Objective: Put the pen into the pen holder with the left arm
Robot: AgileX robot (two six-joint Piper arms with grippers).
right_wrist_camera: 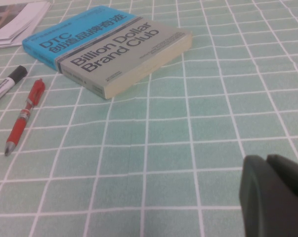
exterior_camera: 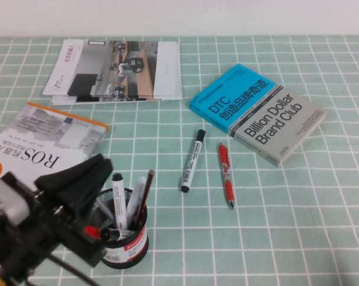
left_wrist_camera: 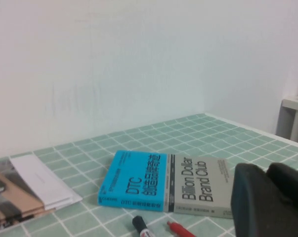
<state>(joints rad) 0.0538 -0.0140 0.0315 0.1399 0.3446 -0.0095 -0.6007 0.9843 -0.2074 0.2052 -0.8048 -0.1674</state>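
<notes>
Bright, even indoor light; soft faint shadows; slight blur on near black parts.

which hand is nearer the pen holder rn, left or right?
Left. The left hand sits right beside the pen holder, just above its rim. The right hand is out of the high view, over bare table past the red pen.

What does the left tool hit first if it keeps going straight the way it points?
Judging by the left wrist view, the left tool aims over the table toward the Billion Dollar Club book, so probably that book; depth is unclear. In the high view it sits beside the pen holder. The right tool hangs over bare cloth.
</notes>
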